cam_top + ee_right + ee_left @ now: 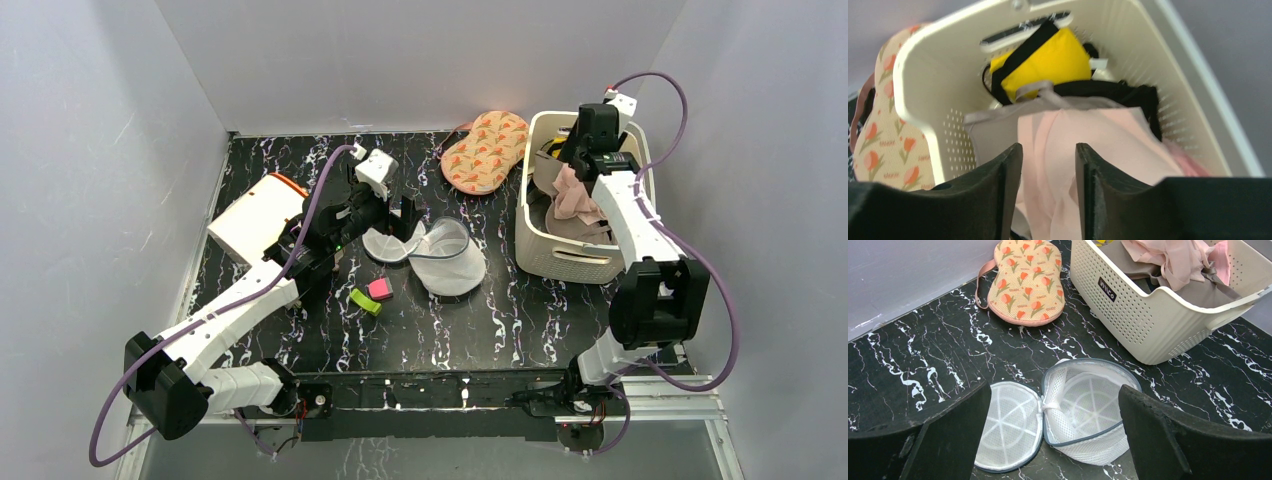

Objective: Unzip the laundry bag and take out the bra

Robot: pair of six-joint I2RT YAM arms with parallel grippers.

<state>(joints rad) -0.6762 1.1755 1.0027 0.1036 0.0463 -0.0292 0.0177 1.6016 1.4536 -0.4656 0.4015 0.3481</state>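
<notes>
The laundry bag (448, 258) lies on its side mid-table, unzipped, with its round mesh lid (388, 245) flipped flat to the left. In the left wrist view the bag (1088, 410) and its lid (1008, 425) look empty. My left gripper (398, 222) hovers well above them, open and empty (1054, 405). My right gripper (585, 160) is over the white basket, its jaws (1048, 150) partway open above a pale pink bra (1088, 150). The bra lies bunched below it (575, 195) in the basket.
The white slotted basket (560, 262) at the right holds grey, black and yellow (1043, 65) garments. A floral padded piece (485, 150) lies at the back. A white box (255, 220) sits at the left. Small green (366, 301) and pink (380, 289) clips lie in front of the bag.
</notes>
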